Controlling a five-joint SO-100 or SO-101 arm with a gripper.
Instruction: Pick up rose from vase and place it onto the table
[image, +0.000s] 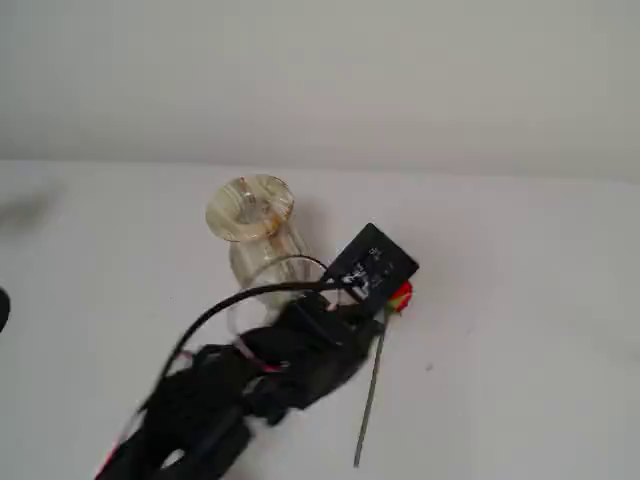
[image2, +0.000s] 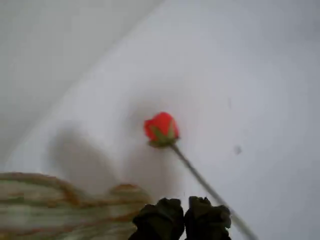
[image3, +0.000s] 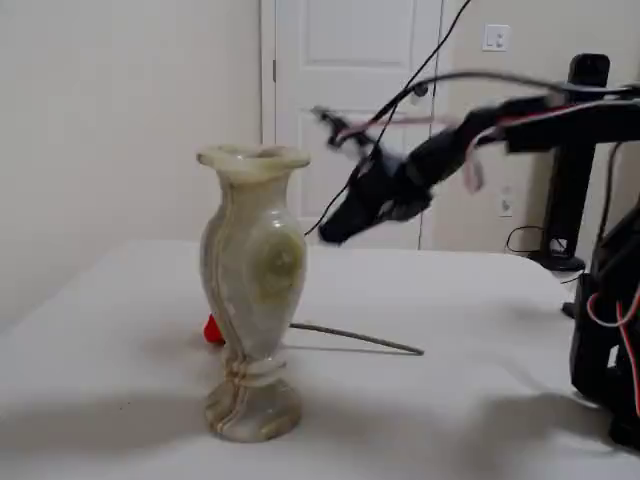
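Note:
The rose lies flat on the white table (image: 520, 300), out of the vase. Its red bud (image2: 161, 127) points away from me in the wrist view and its thin stem (image2: 205, 185) runs back past my fingertips. In a fixed view the rose (image: 401, 297) lies just right of the marbled vase (image: 250, 210). In the other, the rose (image3: 350, 338) lies behind the upright vase (image3: 252, 290), which hides part of the bud. My gripper (image2: 184, 220) hangs above the stem with its dark fingers together and nothing between them. Seen from the side, the gripper (image3: 332, 230) is blurred, its fingertips below rim height, right of the vase.
My arm (image: 280, 370) reaches in from the lower left of a fixed view, with a black camera module (image: 375, 262) over the gripper. The vase sits close at the lower left of the wrist view. A black stand (image3: 575, 170) rises at the far right.

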